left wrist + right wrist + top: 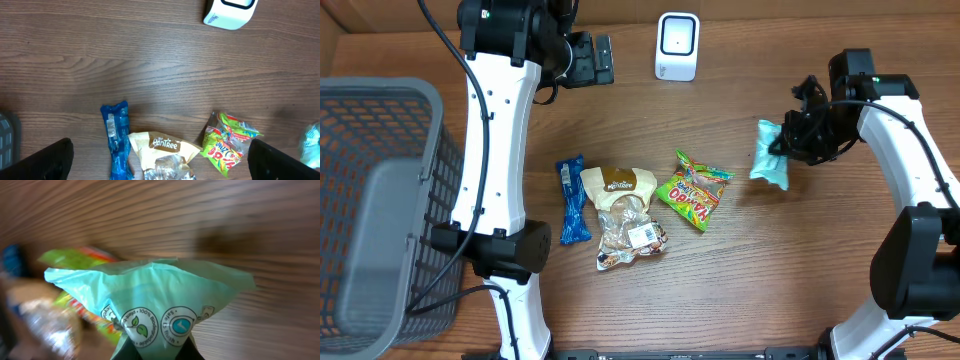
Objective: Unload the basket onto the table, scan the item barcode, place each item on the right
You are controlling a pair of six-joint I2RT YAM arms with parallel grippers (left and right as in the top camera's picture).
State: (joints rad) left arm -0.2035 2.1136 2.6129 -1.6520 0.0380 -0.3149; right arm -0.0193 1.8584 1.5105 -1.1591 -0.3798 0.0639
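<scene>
My right gripper [792, 135] is shut on a mint-green packet [770, 156] and holds it above the table at the right. In the right wrist view the packet [150, 295] fills the lower middle of the frame, pinched at its lower end between my right gripper [155, 352] jaws, with round printed logos facing the camera. The white scanner [677, 46] stands at the back centre, and its corner [227, 12] shows in the left wrist view. My left gripper [588, 58] hangs open and empty high at the back, left of the scanner, its fingers [47, 160] spread wide.
On the table's middle lie a blue bar wrapper [572, 200], a tan and clear Pantree bag [625, 215] and a green candy bag [693, 190]. A grey mesh basket [380, 200] stands at the left edge.
</scene>
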